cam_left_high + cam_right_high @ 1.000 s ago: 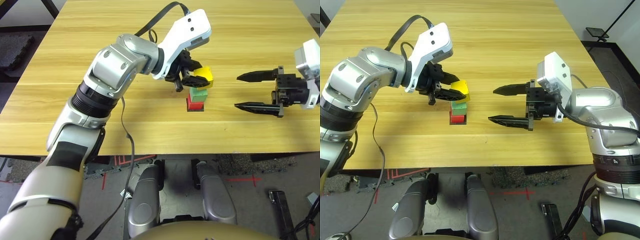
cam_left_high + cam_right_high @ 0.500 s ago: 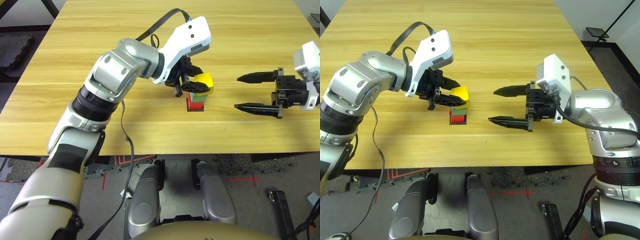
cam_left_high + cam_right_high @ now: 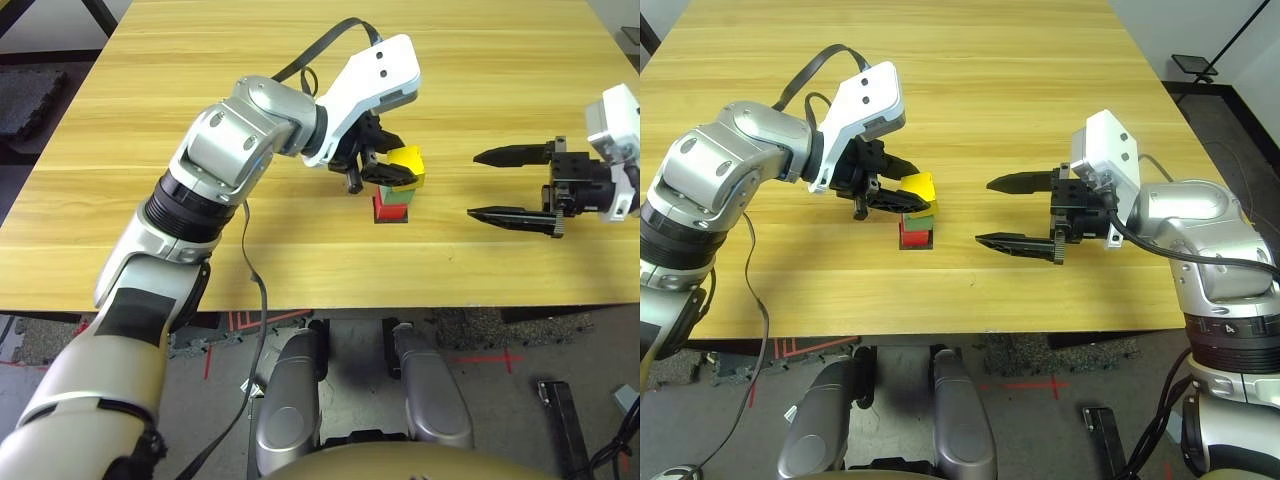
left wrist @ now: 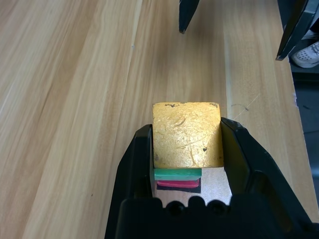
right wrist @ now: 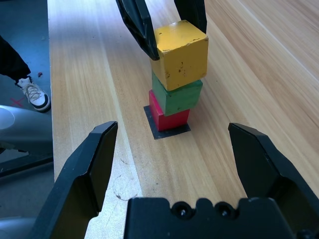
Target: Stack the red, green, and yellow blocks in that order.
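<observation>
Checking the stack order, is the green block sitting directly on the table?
No, the green block rests on the red block, under the yellow block.

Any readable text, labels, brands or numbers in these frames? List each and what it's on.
None readable.
Yellow block: plain faces, scuffs only.
Green block and red block: plain.
Black patch under the stack: no print.
Left gripper and right gripper housings: no legible marking.
Table: wood grain only.
</observation>
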Robot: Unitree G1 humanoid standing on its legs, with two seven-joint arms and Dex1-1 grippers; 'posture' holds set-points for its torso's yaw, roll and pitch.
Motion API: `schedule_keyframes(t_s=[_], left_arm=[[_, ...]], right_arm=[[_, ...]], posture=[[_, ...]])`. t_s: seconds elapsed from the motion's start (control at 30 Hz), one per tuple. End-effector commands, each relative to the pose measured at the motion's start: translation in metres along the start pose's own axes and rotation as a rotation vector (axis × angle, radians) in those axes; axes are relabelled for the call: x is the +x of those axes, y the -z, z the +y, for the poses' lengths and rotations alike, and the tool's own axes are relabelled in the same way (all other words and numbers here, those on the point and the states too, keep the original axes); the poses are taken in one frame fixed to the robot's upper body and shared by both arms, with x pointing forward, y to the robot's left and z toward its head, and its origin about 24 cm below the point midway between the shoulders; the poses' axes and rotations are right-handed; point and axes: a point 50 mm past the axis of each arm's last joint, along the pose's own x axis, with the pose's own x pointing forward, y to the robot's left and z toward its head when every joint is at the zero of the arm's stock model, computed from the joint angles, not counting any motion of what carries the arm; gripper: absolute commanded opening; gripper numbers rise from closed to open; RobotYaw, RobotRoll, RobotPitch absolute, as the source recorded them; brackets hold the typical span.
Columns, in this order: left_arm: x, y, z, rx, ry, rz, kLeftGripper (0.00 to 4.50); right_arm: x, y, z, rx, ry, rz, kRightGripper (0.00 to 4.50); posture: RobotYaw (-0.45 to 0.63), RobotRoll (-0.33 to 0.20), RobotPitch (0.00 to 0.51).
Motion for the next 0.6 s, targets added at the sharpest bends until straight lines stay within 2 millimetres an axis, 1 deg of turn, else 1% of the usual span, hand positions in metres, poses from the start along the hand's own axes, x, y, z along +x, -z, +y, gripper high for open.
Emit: schedule_keyframes(t_s=[0.03, 0.53, 0.6], left_arm=[[0.0053, 0.0053, -0.0022, 0.003, 0.023, 0.015, 2.04], [0.0066, 0.0085, -0.0011, 0.017, 0.031, 0.040, 2.04], [0.0069, 0.0084, -0.0007, 0.019, 0.029, 0.041, 2.77]], right_arm=[[-0.0016, -0.0039, 0.0020, -0.012, -0.003, -0.022, 4.50], [0.0008, -0.0030, 0.0025, -0.011, 0.003, -0.029, 4.50], [0.0002, -0.0028, 0.0020, -0.012, 0.007, -0.029, 4.50]], posture=[[0.23, 0.089, 0.260], [0.22, 0.093, 0.265], [0.22, 0.091, 0.266]])
